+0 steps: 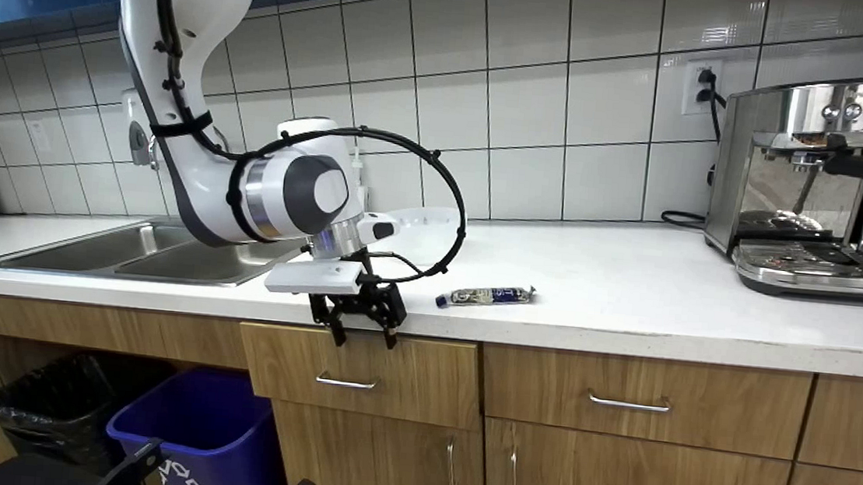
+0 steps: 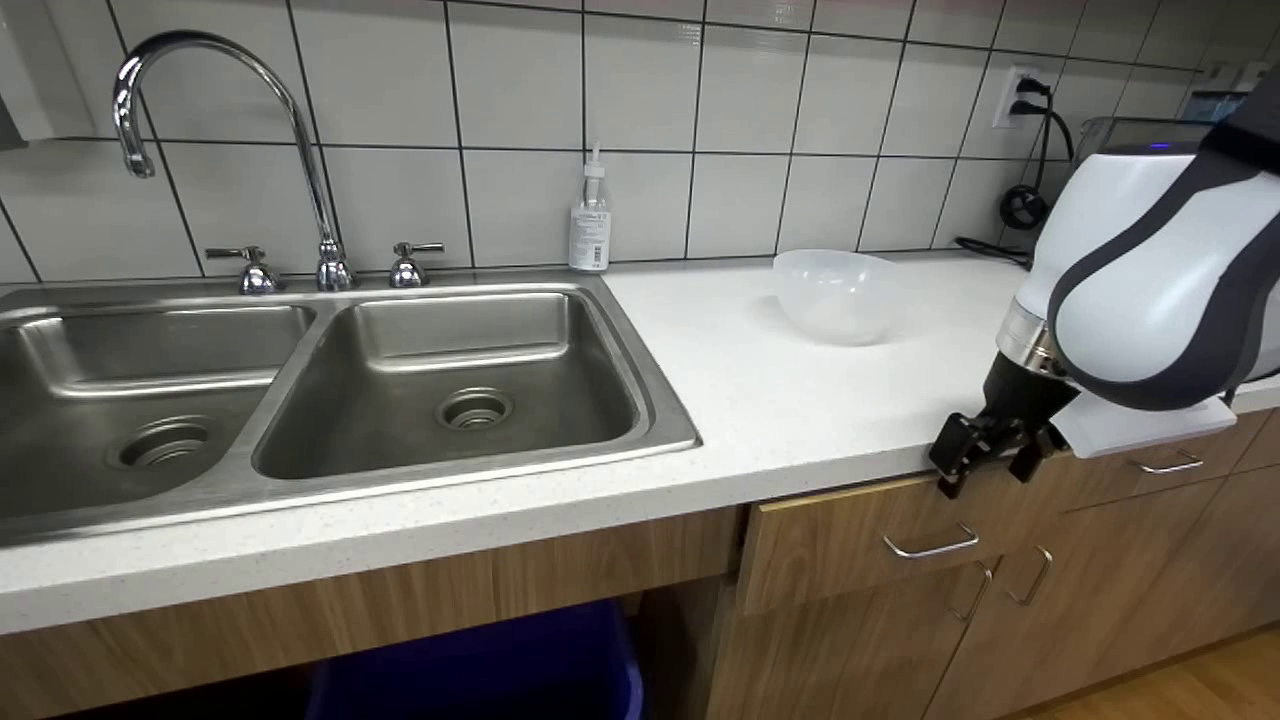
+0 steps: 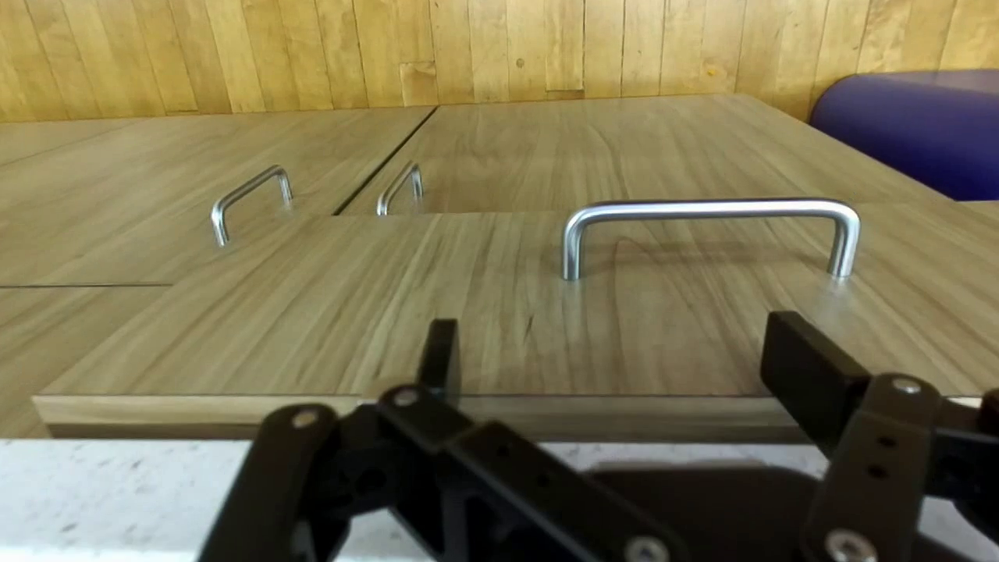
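Observation:
My black gripper stands open at the counter's front edge, its fingers pointing down and nothing between them. Just below it is a wooden drawer front, which sits slightly out from the cabinet in both exterior views. In the wrist view the fingers reach over the drawer's top edge; whether they touch the wood I cannot tell. The drawer's silver bar handle lies beyond the fingertips, apart from them. It shows below the gripper in an exterior view as a curved metal pull.
On the white counter lie a wrapped packet and a clear bowl. A steel double sink, a bottle and a coffee machine are around. Beneath the sink are a blue bin and a black-bagged bin.

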`<act>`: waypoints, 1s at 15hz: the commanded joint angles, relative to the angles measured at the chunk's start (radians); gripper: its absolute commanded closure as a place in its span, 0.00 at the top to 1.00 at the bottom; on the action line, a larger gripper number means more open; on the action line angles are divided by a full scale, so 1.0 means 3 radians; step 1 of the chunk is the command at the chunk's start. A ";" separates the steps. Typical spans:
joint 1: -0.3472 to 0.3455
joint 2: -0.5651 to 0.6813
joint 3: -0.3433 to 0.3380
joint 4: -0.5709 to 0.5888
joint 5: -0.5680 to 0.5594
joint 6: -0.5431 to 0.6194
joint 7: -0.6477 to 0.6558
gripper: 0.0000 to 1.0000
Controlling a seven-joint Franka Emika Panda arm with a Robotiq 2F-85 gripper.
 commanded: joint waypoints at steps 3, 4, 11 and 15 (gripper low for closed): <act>-0.0038 0.0105 0.0079 0.0170 0.0079 0.0073 0.0027 1.00; -0.0042 0.0088 0.0087 0.0136 0.0080 0.0093 0.0019 1.00; -0.0094 -0.0131 0.0127 -0.0176 0.0131 0.0246 -0.0029 1.00; -0.0108 -0.0291 0.0113 -0.0409 0.0156 0.0291 -0.0046 1.00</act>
